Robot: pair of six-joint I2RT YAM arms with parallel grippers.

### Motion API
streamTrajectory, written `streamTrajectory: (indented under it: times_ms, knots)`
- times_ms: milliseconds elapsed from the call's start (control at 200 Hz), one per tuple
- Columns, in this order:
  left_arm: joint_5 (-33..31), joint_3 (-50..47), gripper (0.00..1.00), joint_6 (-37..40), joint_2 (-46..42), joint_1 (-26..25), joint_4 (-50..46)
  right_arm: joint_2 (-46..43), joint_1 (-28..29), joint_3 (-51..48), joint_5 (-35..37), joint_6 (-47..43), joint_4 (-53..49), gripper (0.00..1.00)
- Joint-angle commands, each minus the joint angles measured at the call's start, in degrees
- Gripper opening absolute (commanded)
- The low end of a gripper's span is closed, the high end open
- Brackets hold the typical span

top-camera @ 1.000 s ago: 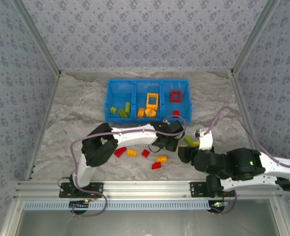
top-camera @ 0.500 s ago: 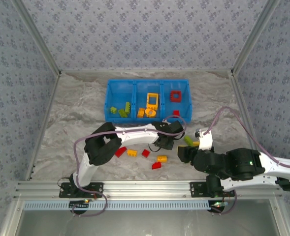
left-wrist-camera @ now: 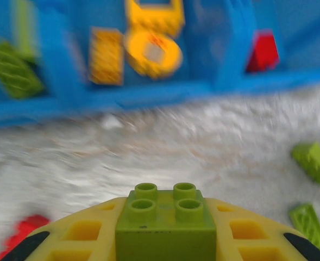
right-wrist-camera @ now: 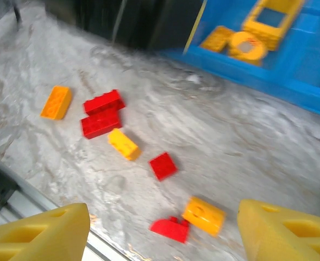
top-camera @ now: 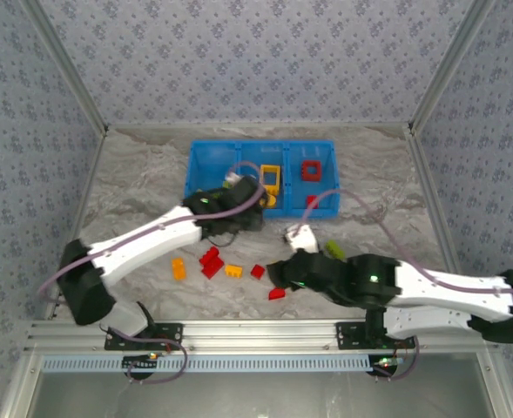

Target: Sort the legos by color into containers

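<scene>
My left gripper (left-wrist-camera: 165, 215) is shut on a lime green four-stud lego (left-wrist-camera: 165, 231). In the top view that gripper (top-camera: 244, 216) hangs at the front wall of the blue bin (top-camera: 260, 209), near the left and middle containers. The left container holds green legos (left-wrist-camera: 10, 68), the middle yellow-orange ones (left-wrist-camera: 151, 51), the right red ones (top-camera: 312, 170). My right gripper (right-wrist-camera: 164, 220) is open above a red sloped lego (right-wrist-camera: 170, 228) and an orange lego (right-wrist-camera: 203, 215); in the top view the right gripper (top-camera: 280, 277) is left of a green lego (top-camera: 334, 250).
Loose on the table lie an orange brick (right-wrist-camera: 55, 101), stacked red bricks (right-wrist-camera: 101, 114), a yellow brick (right-wrist-camera: 123, 144) and a small red brick (right-wrist-camera: 162, 166). Two more green bricks (left-wrist-camera: 313, 161) lie right of the left gripper. A metal rail (top-camera: 239, 333) runs along the near edge.
The left arm has swung up and left to the bin's front with the green brick, uncovering bricks on the table. The right arm has reached left over the loose bricks.
</scene>
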Motion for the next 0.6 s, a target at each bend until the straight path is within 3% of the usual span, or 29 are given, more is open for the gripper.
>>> streamTrajectory:
  times_ms: [0, 210, 445, 595]
  knots:
    - [1.7, -2.8, 0.31, 4.4, -1.7, 7.9, -4.9, 6.5, -2.2, 4.2, -7.0, -9.3, 12.8, 0.74]
    - [6.2, 4.4, 0.31, 12.6, 7.6, 20.7, -2.8, 16.1, -5.0, 9.0, -7.7, -12.3, 19.5, 0.73]
    - [9.2, 16.5, 0.33, 14.2, 23.5, 28.0, -2.8, 21.8, -6.7, 12.2, -8.2, -12.0, 21.1, 0.73]
    - [10.1, 23.0, 0.34, 14.8, 31.7, 29.2, -4.8, 22.1, -7.3, 10.9, -8.4, -10.7, 21.5, 0.73]
